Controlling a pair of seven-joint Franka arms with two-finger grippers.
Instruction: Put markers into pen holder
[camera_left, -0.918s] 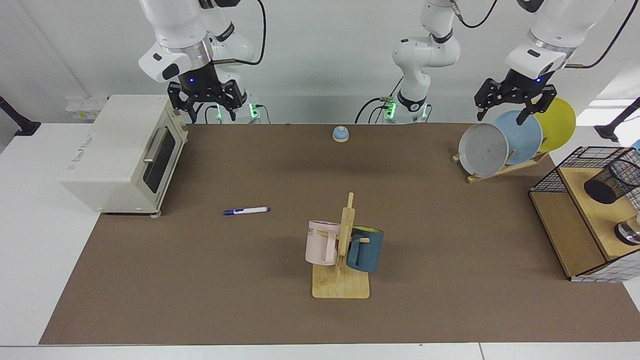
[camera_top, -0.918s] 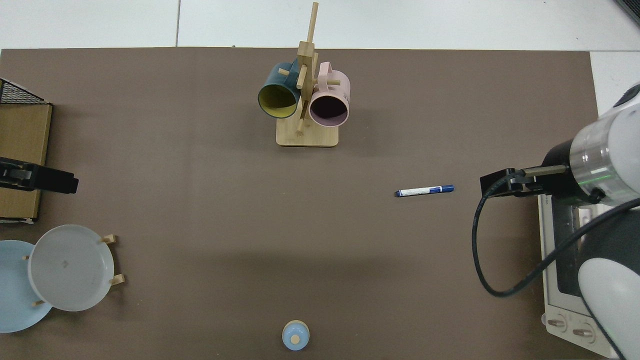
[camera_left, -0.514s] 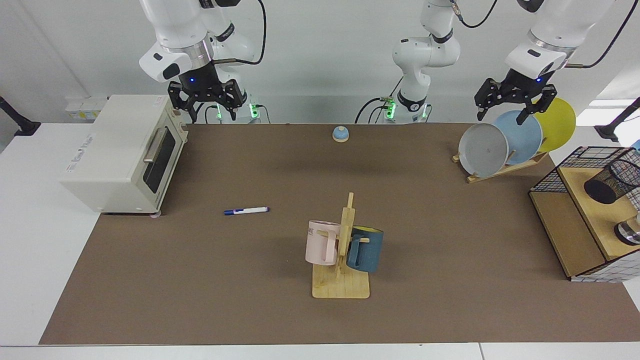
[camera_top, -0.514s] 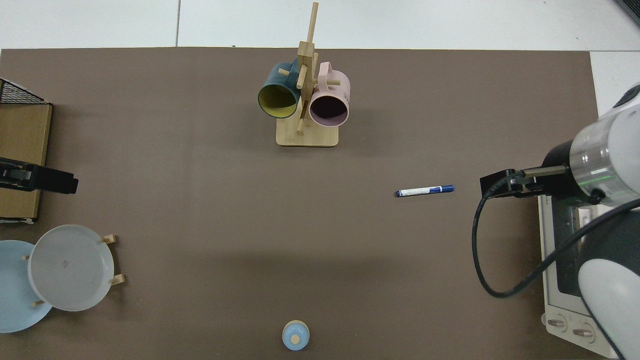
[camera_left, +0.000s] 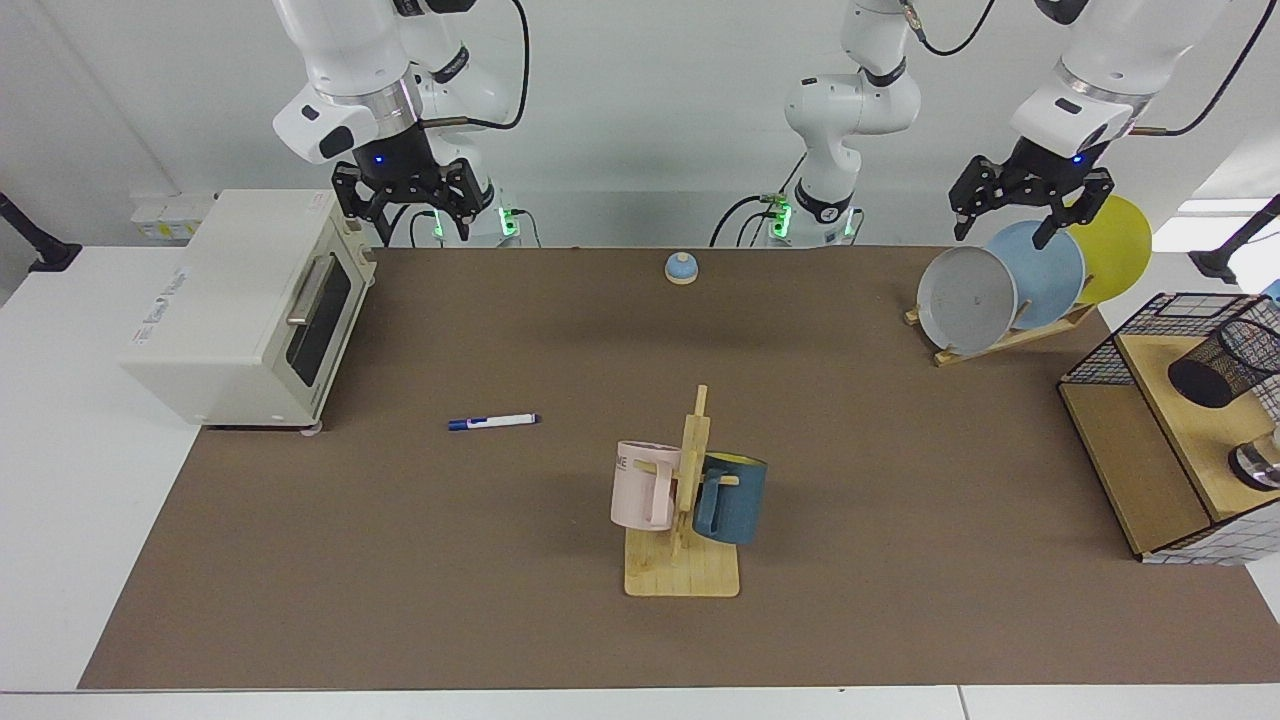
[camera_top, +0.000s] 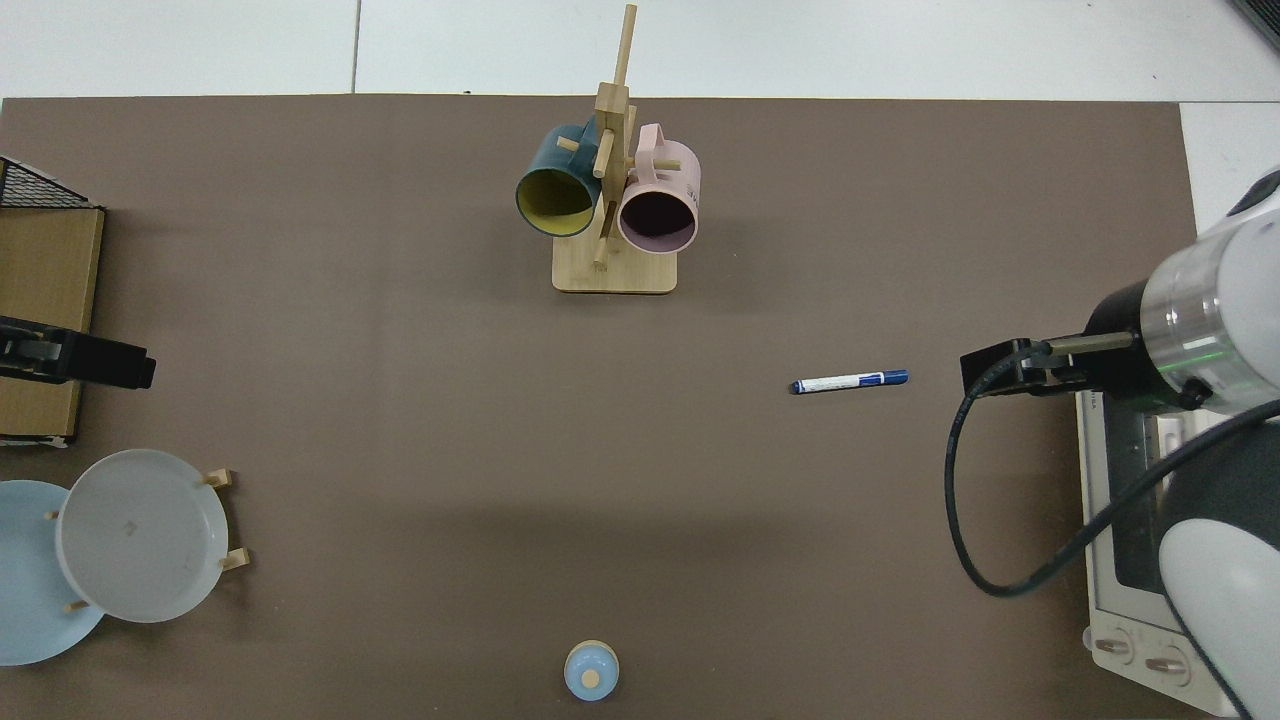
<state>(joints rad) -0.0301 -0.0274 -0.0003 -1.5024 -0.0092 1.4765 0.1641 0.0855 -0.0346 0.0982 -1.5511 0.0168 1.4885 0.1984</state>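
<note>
Probably the marker (camera_left: 493, 422) is light, hard and rolls; grab its white middle. Right gripper (camera_left: 404, 212) open at its 11 o'clock, left gripper (camera_left: 1020, 215) open, waiting.

A white marker (camera_left: 493, 422) with blue cap and tail is lying on the brown mat (camera_left: 500, 600). Pink mug (camera_left: 643, 485) and teal mug (camera_left: 730, 497) are hanging together; grey plate (camera_left: 966, 297), light blue plate (camera_left: 1040, 262) and yellow plate (camera_left: 1118, 248) are leaning. The pen holder (camera_left: 1225, 362) is showing black mesh.
</note>
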